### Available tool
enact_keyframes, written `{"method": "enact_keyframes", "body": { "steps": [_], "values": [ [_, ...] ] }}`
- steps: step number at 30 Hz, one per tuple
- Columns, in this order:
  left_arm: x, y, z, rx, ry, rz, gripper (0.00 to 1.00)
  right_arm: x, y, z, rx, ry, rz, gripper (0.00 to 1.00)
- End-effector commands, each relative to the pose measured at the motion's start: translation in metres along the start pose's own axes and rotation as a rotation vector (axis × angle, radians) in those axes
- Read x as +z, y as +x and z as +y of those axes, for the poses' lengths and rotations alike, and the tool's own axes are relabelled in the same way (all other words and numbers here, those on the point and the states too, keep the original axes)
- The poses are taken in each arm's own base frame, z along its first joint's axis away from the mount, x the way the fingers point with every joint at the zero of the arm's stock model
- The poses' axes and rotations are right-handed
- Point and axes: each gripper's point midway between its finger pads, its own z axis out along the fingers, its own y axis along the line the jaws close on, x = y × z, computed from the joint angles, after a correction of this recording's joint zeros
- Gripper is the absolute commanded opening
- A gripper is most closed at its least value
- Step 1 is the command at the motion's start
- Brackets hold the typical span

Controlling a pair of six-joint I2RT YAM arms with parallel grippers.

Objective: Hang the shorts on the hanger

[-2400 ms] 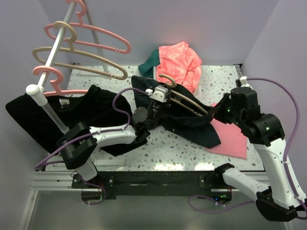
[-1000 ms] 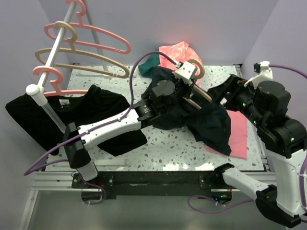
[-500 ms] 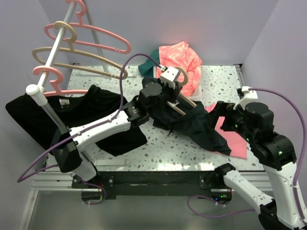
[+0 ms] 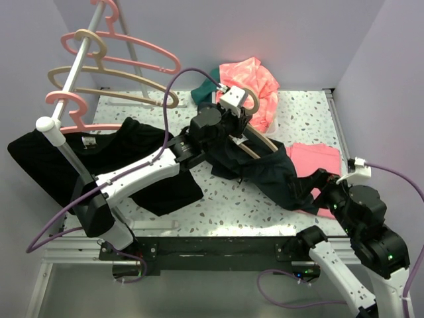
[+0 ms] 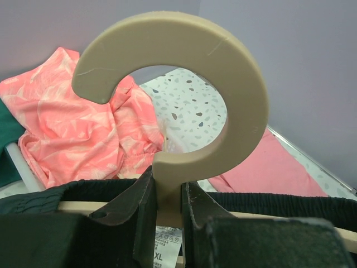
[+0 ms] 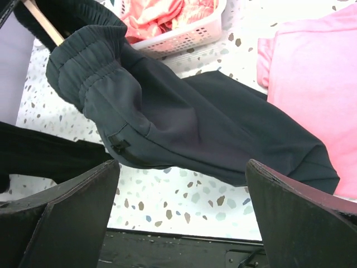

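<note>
The shorts [image 4: 265,169] hang over the bar of the hanger [image 5: 245,111], lifted above the middle of the counter [image 4: 225,205]. One leg trails toward the near right corner, over the edge of a flat pink garment [image 4: 321,159]. The left arm [image 4: 139,175] reaches diagonally from the near left edge, and the left jaws are clenched on the hanger's neck just below the hook. The right arm [image 4: 361,218] is folded low at the near right edge. The right jaws are spread wide and grasp nothing, with the shorts' leg ahead of them, apart.

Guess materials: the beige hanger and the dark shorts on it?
Hanger: looks like matte moulded plastic, smooth with a faint scuff line; possibly painted wood. Shorts: thin matte fabric, likely synthetic; gathered elastic waistband, soft drape.
</note>
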Motion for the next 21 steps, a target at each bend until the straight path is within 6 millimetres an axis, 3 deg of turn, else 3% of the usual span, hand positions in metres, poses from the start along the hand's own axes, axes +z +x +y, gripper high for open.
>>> {"method": "enact_keyframes", "body": {
  "steps": [1, 8, 10, 11, 12, 14, 15, 16, 21],
  "values": [
    [0.002, -0.045, -0.01, 0.001, 0.062, -0.111, 0.0, 0.007, -0.003, 0.019, -0.044, -0.082, 0.024, 0.99],
    [-0.001, -0.042, -0.017, 0.028, 0.109, -0.098, 0.0, 0.026, -0.005, 0.024, -0.184, -0.074, 0.091, 0.98],
    [-0.002, -0.042, -0.02, 0.035, 0.124, -0.097, 0.0, 0.031, 0.0, 0.023, -0.206, -0.071, 0.111, 0.93],
    [-0.002, -0.041, -0.02, 0.04, 0.126, -0.092, 0.0, 0.033, 0.005, 0.027, -0.217, -0.098, 0.141, 0.9],
    [-0.003, -0.041, -0.02, 0.043, 0.126, -0.093, 0.0, 0.034, 0.007, 0.028, -0.235, -0.109, 0.153, 0.8],
    [-0.003, -0.041, -0.022, 0.047, 0.14, -0.093, 0.0, 0.036, 0.009, 0.03, -0.247, -0.11, 0.173, 0.7],
    [-0.004, -0.039, -0.023, 0.051, 0.146, -0.091, 0.0, 0.038, 0.006, 0.033, -0.264, -0.116, 0.18, 0.59],
    [-0.005, -0.038, -0.026, 0.052, 0.165, -0.09, 0.0, 0.038, 0.004, 0.035, -0.272, -0.126, 0.18, 0.54],
    [-0.008, -0.038, -0.035, 0.033, 0.204, -0.1, 0.0, 0.044, -0.004, 0.062, -0.305, -0.231, 0.211, 0.41]
  ]
}}
